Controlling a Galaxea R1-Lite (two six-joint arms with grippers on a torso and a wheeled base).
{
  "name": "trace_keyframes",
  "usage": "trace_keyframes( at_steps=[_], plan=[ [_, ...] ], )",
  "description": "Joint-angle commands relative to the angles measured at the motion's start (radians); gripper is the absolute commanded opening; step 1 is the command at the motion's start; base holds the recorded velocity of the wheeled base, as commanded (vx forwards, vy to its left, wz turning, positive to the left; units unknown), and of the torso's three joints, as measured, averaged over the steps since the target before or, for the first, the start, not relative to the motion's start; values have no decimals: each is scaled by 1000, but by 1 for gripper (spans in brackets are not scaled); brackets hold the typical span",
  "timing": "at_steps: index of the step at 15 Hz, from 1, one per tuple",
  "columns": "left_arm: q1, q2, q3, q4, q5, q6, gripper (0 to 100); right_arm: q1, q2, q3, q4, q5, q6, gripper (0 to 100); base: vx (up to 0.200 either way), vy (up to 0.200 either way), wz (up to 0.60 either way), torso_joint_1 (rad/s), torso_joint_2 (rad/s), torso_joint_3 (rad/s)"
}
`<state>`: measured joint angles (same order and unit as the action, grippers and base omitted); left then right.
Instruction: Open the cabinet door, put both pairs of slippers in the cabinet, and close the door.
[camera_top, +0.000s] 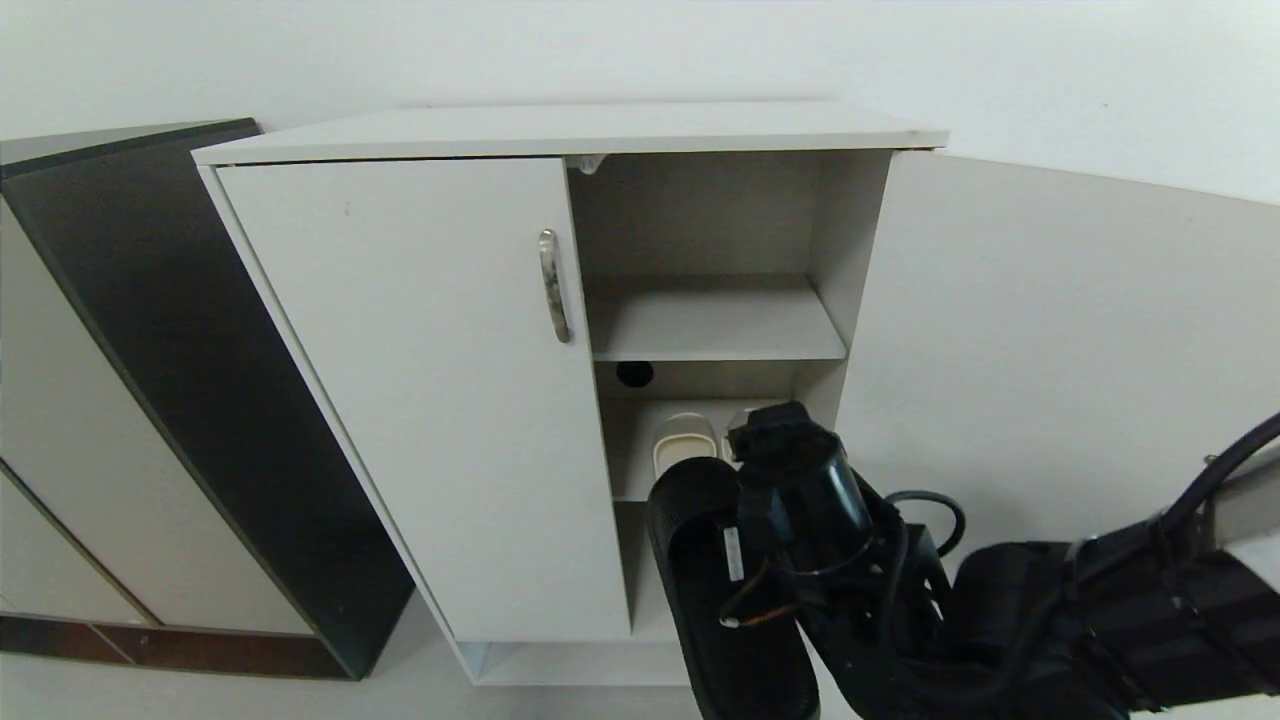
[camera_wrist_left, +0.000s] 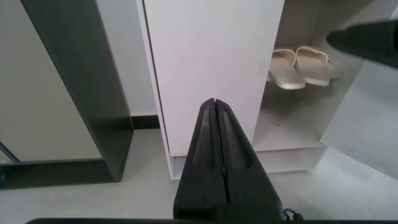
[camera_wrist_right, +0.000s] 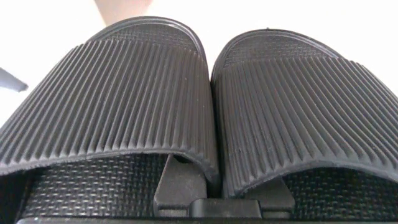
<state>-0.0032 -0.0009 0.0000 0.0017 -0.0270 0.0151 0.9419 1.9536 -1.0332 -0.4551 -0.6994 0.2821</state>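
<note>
In front of the cabinet's open right half, I have the black slippers held by the right gripper. Its jaws are clenched on the pair where the two inner edges meet. From that wrist the straps are thick, arched bands of fine parallel ribs, with a pebbled footbed under them, and the jaws themselves are mostly buried between the two. From the head camera I see only one long, matte black sole, cut off at the bottom edge, with the wrist covering the grip. The white slippers lie side by side on the middle shelf, smooth and pale with rounded toes. From the head camera the arm covers all but one toe. The left door is flat white laminate and closed, with a curved metal handle at its edge. The right door stands swung wide. A round hole shows in the back panel under the upper shelf. The left gripper hangs low before the closed door, jaws pressed together on nothing. A dark blur at that view's edge is too soft for me to make out.
</note>
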Motion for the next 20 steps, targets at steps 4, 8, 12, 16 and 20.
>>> trace_keyframes(
  at_steps=[4,8,12,16,20],
  plan=[
    [0,1,0,0,-1,0,0,23,7,-415,368,-123,65,0,0,0,0,0,0,0],
    [0,1,0,1,-1,0,0,23,22,-475,417,-161,65,0,0,0,0,0,0,0],
    [0,1,0,0,-1,0,0,18,25,-492,420,-161,60,0,50,0,0,2,1,1],
    [0,1,0,1,-1,0,0,17,42,-499,417,-161,51,0,200,0,0,-1,2,2],
    [0,1,0,0,-1,0,0,14,47,-505,417,-161,51,0,200,0,0,2,2,6]
  ],
)
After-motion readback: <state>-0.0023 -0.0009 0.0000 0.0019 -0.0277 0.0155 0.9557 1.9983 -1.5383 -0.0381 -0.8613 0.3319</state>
